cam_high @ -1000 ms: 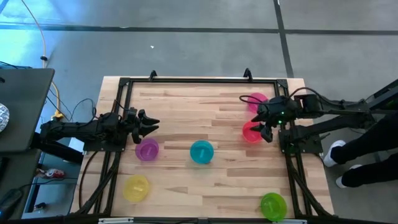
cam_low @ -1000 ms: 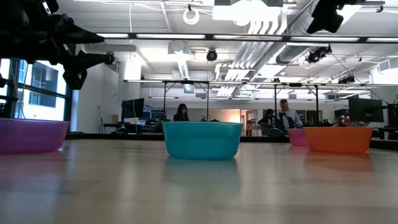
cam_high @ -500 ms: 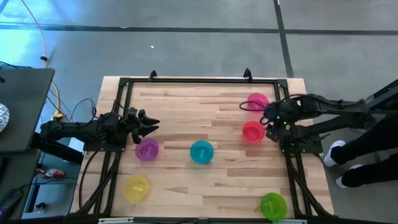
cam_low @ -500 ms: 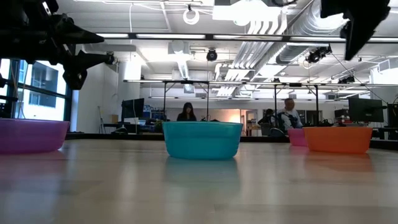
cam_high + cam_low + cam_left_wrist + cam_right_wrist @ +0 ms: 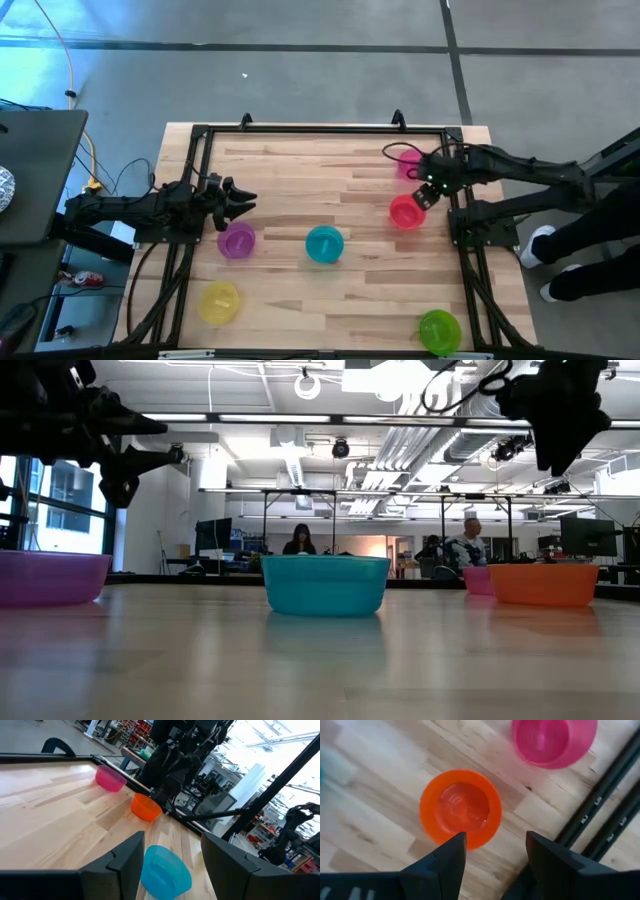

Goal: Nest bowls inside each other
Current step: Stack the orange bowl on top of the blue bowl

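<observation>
Six bowls stand singly on my wooden table [image 5: 300, 170], each upright with its mouth facing up; being round, none has a long axis, and none is nested in another. I place everything from the teal bowl [image 5: 324, 244], which sits near the table's middle.

My right gripper [image 5: 427, 190] hangs in the air to the right of the teal bowl and toward the far edge, between the red bowl [image 5: 406, 212] and the pink bowl [image 5: 409, 165]. Its jaws stand half open and hold nothing. In the right wrist view the red bowl [image 5: 460, 806] lies just ahead of my two fingers [image 5: 445, 865], apart from them, with the pink bowl [image 5: 553, 740] beyond it beside the dark table frame [image 5: 600, 800].

My left gripper [image 5: 232, 199] waits to the left of the teal bowl, raised above the table and just on the far side of the purple bowl [image 5: 237, 240]. Its jaws are also half open and empty. The left wrist view shows the teal bowl [image 5: 165, 870] between and beyond my fingers [image 5: 122, 862].

The yellow bowl [image 5: 219, 302] stands left of the teal bowl and toward the near edge. The green bowl [image 5: 439, 330] stands right of the teal bowl at the near corner. In the low view, people [image 5: 299, 540] sit in the room behind the table.
</observation>
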You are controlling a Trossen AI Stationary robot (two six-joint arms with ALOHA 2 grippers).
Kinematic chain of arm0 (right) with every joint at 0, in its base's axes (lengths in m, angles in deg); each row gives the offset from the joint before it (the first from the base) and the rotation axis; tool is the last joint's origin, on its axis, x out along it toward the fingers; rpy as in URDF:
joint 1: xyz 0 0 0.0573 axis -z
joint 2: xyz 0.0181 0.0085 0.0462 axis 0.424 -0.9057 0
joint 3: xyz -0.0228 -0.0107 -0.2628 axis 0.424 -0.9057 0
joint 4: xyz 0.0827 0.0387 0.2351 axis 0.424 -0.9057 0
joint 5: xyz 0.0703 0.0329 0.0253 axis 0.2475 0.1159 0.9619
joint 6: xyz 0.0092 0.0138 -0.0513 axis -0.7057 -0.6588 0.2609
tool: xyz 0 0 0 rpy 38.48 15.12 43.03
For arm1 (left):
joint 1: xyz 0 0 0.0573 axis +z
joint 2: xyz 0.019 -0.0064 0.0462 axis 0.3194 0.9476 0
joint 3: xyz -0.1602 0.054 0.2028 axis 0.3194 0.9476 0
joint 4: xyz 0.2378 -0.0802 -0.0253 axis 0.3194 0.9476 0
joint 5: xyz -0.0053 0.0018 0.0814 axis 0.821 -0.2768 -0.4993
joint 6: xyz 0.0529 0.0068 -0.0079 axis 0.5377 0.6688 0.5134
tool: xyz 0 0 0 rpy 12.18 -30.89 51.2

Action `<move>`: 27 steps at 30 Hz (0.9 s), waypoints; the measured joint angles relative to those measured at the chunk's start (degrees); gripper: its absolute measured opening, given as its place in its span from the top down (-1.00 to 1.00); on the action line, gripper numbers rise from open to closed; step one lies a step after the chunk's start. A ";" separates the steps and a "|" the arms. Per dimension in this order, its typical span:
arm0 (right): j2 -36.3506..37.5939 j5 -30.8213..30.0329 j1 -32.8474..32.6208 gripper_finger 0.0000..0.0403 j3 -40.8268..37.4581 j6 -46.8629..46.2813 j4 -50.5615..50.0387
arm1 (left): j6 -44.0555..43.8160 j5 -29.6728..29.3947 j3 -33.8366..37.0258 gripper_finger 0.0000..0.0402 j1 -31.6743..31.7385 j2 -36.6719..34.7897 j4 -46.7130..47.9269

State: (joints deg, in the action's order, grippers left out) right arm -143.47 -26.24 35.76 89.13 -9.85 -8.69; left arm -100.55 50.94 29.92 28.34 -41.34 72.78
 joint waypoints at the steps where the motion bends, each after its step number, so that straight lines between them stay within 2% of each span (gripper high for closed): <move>1: -0.69 0.29 0.56 0.02 -0.49 -0.02 0.20 | -0.02 0.00 0.00 0.08 0.00 0.00 0.20; 4: -2.79 3.09 1.96 0.02 -2.88 1.42 1.69 | -0.36 0.00 0.00 0.08 0.01 0.00 0.67; 9: -6.21 7.26 2.61 0.02 -8.11 9.04 6.95 | -0.39 0.09 0.00 0.08 0.00 0.00 1.63; 18: -9.58 5.88 3.13 0.02 -13.22 14.05 12.84 | -0.61 0.09 0.00 0.08 0.00 0.00 1.48; 27: -9.59 5.66 10.19 0.11 -18.10 13.81 16.83 | -2.57 -0.36 0.00 0.08 0.01 0.00 1.45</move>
State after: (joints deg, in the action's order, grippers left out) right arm -153.06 -20.57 45.94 71.03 3.96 8.14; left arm -103.12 50.58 29.92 28.36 -41.34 74.23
